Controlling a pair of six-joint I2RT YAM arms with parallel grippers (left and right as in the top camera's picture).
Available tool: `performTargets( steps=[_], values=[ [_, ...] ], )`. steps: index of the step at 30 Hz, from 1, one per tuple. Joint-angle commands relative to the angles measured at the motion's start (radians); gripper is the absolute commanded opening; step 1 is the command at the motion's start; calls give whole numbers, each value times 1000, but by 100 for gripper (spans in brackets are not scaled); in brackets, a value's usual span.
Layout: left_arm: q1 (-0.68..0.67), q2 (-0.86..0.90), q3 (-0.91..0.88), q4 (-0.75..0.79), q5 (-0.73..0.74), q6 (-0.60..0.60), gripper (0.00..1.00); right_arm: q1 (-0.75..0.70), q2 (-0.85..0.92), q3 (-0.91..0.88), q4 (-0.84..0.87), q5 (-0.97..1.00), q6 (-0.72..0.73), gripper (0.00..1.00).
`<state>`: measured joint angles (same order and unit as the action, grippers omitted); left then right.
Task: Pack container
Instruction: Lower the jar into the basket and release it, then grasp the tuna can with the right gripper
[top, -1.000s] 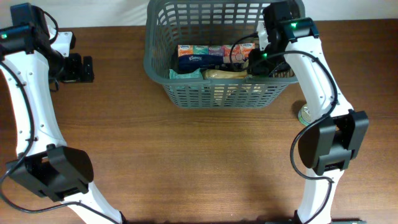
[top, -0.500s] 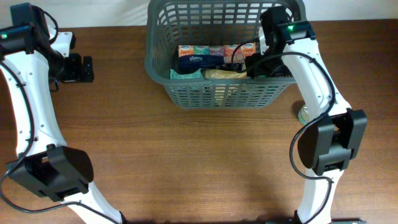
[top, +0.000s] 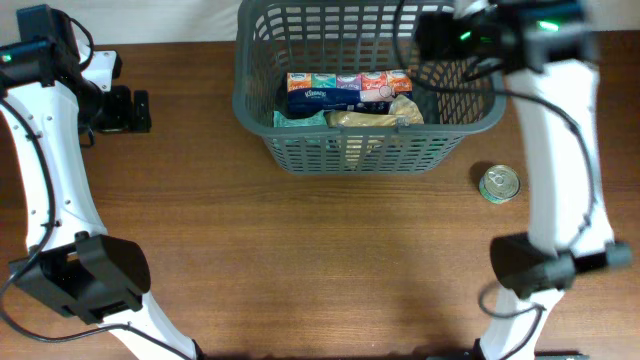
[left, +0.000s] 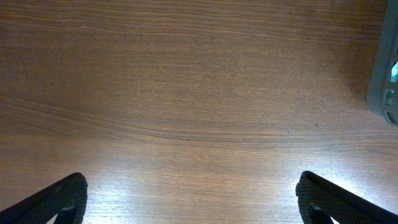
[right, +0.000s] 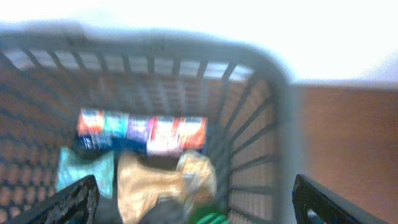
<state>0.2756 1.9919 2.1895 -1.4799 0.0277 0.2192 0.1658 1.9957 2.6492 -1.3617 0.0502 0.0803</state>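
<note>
Container (top: 350, 155), a dark grey lattice basket with a thick rim, sits at the tabletop's (top: 320, 260) 12 o'clock edge in the overhead view. It is part-filled, with colourful packs (top: 345, 88) in a row at the back and a tan bag (top: 372, 118) in front. The right end effector (top: 430, 38) hovers, blurred, over its 2 o'clock corner, probably high enough to clear the rim. A tin can (top: 498, 184) stands outside at 4 o'clock, likely the next item. The left end effector (top: 132, 110) sits out at 9 o'clock, well apart.

The left wrist view shows fingers (left: 56, 199) spread wide over bare wood, holding nothing.

The right wrist view, blurred, shows fingers (right: 74, 202) spread and empty above the slotted walls.
</note>
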Motion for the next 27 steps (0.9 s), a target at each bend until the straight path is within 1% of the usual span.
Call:
performTargets(
  steps=[1, 2, 4, 5, 6, 7, 8, 10, 11, 13, 14, 18, 21, 22, 24, 25, 27],
  values=[
    [2, 5, -2, -1, 14, -10, 99, -58, -84, 104, -39, 203, 3, 92],
    [2, 5, -2, -1, 14, -9, 99, -101, -101, 103, -49, 220, 8, 92],
    [2, 5, -2, -1, 14, -10, 99, -232, -111, 103, -81, 203, 87, 92],
    [2, 5, -2, -1, 14, -10, 99, -303, -110, 100, -99, 170, 122, 93],
    [2, 5, -2, -1, 14, -10, 99, -412, -106, 78, -113, 83, 153, 95],
    [2, 5, -2, -1, 14, -10, 99, -468, -104, 56, -113, 38, 164, 95],
    [2, 5, -2, -1, 14, -10, 99, -536, -103, 16, -102, -18, 169, 95],
    [2, 5, -2, -1, 14, -10, 99, -679, -103, -130, -56, -132, 169, 94],
    [2, 5, -2, -1, 14, -10, 99, -733, -103, -242, -28, -179, 169, 90],
    [2, 5, -2, -1, 14, -10, 99, -763, -103, -390, 16, -220, 169, 87],
    [2, 5, -2, -1, 14, -10, 99, -762, -103, -512, 66, -228, 169, 86],
    [2, 5, -2, -1, 14, -10, 99, -700, -94, -815, 214, -219, 163, 89],
    [2, 5, -2, -1, 14, -9, 99, -656, -89, -980, 307, -219, 158, 90],
    [2, 5, -2, -1, 14, -10, 99, -633, -89, -1057, 367, -220, 142, 91],
    [2, 5, -2, -1, 14, -10, 99, -607, -89, -1115, 418, -220, 123, 92],
    [2, 5, -2, -1, 14, -10, 99, -591, -89, -1143, 448, -220, 93, 95],
    [2, 5, -2, -1, 14, -10, 99, -568, -89, -1181, 486, -219, 38, 95]
  ],
)
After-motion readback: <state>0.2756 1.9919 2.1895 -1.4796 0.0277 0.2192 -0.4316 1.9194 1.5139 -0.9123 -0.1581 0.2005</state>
